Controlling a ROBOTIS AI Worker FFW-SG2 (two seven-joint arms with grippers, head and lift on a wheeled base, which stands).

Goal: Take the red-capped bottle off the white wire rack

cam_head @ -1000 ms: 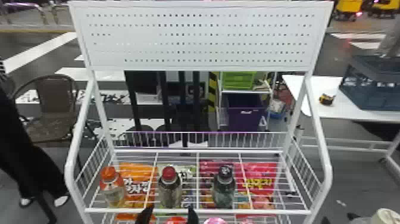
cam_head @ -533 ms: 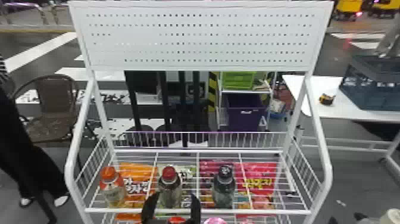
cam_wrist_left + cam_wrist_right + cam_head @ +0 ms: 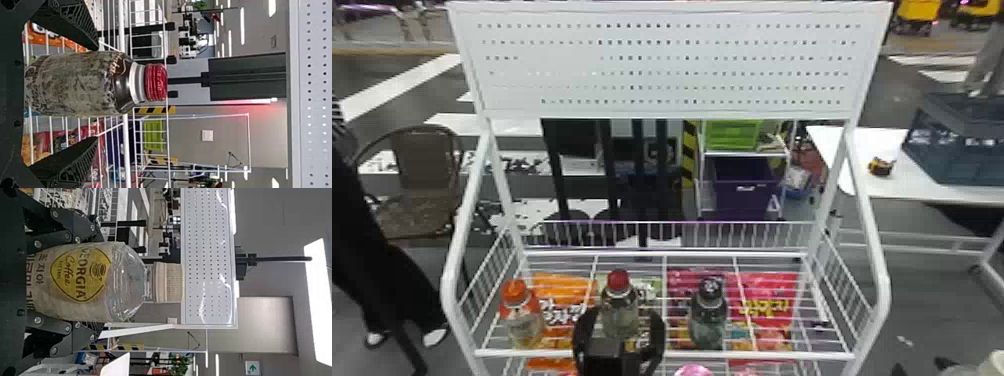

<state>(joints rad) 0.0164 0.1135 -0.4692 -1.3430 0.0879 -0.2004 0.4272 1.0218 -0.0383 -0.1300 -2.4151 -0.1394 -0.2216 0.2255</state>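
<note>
Jaws: black two-fingered left gripper (image 3: 619, 320) spread around the dark-shouldered, red-capped bottle (image 3: 74, 84), a gap on either side.
Red cap: lower centre of the head view, bottle upright on the white wire rack (image 3: 782, 355).
Grip: best centred, then squeezed evenly.
Lift: straight up past the front rail before backing out, sparing orange-capped (image 3: 522, 320) and black-capped (image 3: 708, 320) bottles, lower left and lower right of centre.
Right gripper (image 3: 102, 283): clamped on a clear, yellow-labelled bottle (image 3: 82, 282).

Red-capped bottle (image 3: 619, 305)'s got a silvery neck, cap's on. It's standing upright near the white wire rack (image 3: 762, 355)'s front edge.
</note>
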